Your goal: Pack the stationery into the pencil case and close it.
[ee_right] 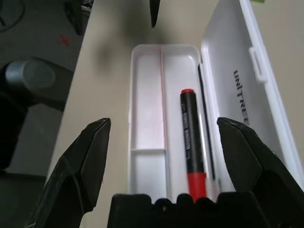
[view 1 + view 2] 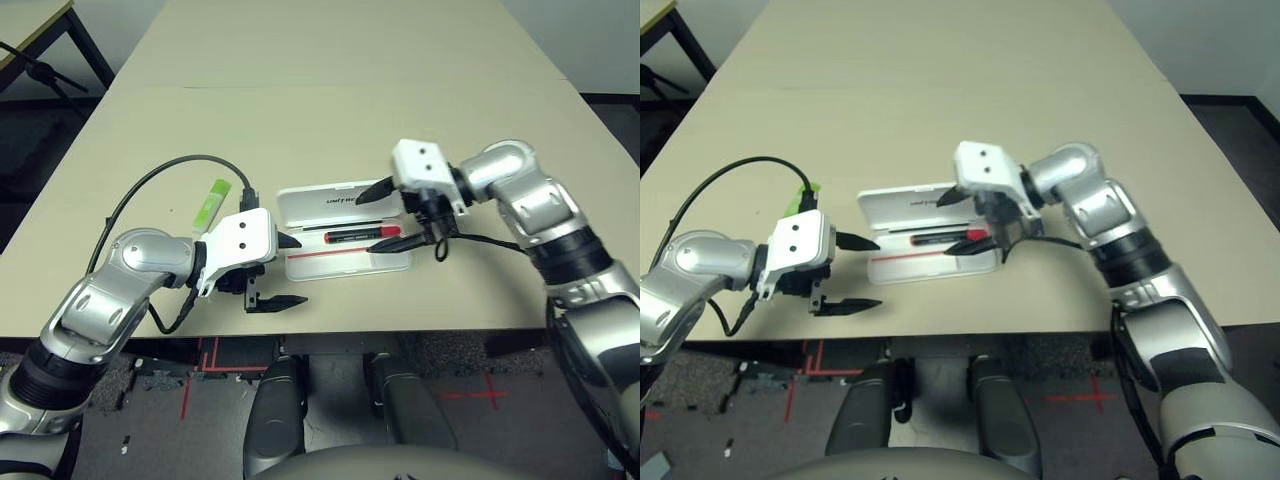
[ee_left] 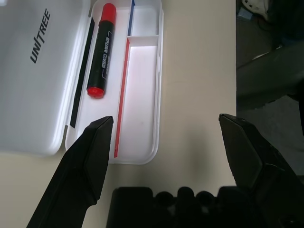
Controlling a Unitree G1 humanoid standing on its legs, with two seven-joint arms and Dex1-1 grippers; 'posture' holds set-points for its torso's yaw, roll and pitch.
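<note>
Pencil case point(image 2: 345, 232): white hard-plastic hinged box, lying open at the centre of the left eye view on the beige counter point(image 2: 320, 110). Long axis runs left to right across the frame. Lid, lettered "UNITREE", lies flat on the far side; tray on the near side, with a red line along its length.

Black pen point(image 2: 362, 236): red at both ends, lying in the tray in the channel next to the lid, long axis parallel to the case. One red end points to frame right.

Lime-green and white marker point(image 2: 209, 203): on the counter left of centre, outside the case and apart from it, long axis running from upper right to lower left.

Right gripper point(image 2: 393, 215): at the right end of the case, jaws spread wide and pinching nothing. The right wrist view looks down the case's length, with the pen and tray between the two jaws.

Left gripper point(image 2: 290, 271): at the left end of the case, jaws spread wide and empty. The upper jaw tip is near the tray's left corner; the lower is over bare counter in front of the case.
</note>
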